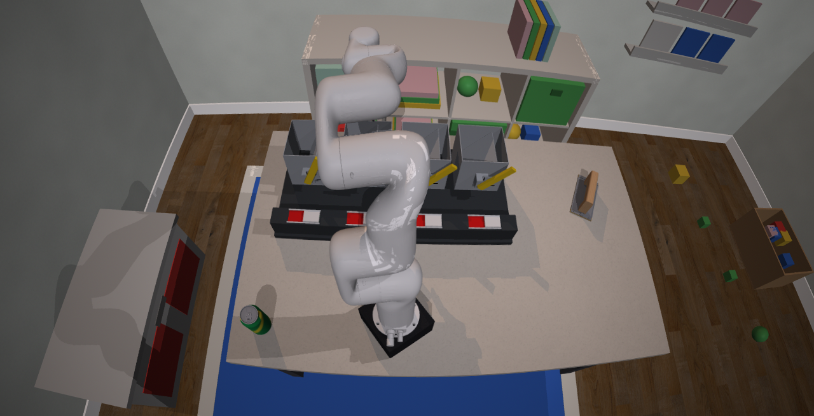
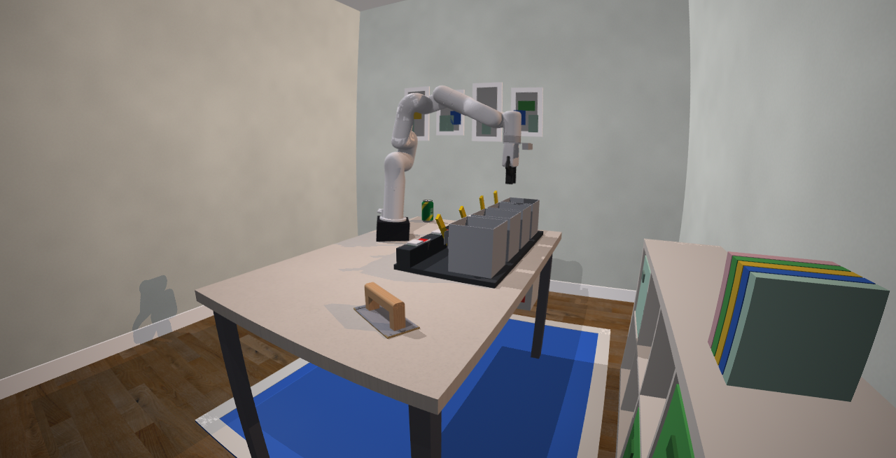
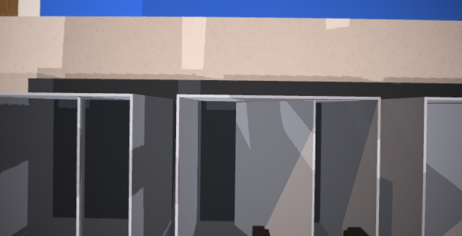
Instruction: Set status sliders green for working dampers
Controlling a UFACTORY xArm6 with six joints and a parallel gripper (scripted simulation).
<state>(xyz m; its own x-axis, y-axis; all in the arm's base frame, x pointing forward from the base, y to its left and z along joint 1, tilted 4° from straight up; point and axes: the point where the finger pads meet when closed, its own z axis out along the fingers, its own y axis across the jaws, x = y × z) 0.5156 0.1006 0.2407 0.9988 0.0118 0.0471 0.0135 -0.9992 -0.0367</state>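
Observation:
Four grey open-topped dampers stand in a row on a black base (image 1: 392, 208); only the rightmost (image 1: 482, 154) shows fully, and my arm hides parts of the others. Each has a yellow lever (image 1: 496, 177) at its front. Four status sliders (image 1: 303, 215) (image 1: 484, 221) lie in front, each showing red beside a white cover. My gripper (image 2: 509, 174) hangs well above the row, towards its left end, touching nothing. In the wrist view its fingertips stand apart and empty over one damper (image 3: 278, 164), whose thin blade (image 3: 314, 156) stands edge-on.
A wooden-handled trowel (image 1: 586, 192) lies on the table's right side. A green can (image 1: 255, 319) stands at the front left, near my arm's base (image 1: 396, 328). A shelf unit (image 1: 449, 94) stands behind the table and a side cabinet (image 1: 114, 299) to its left.

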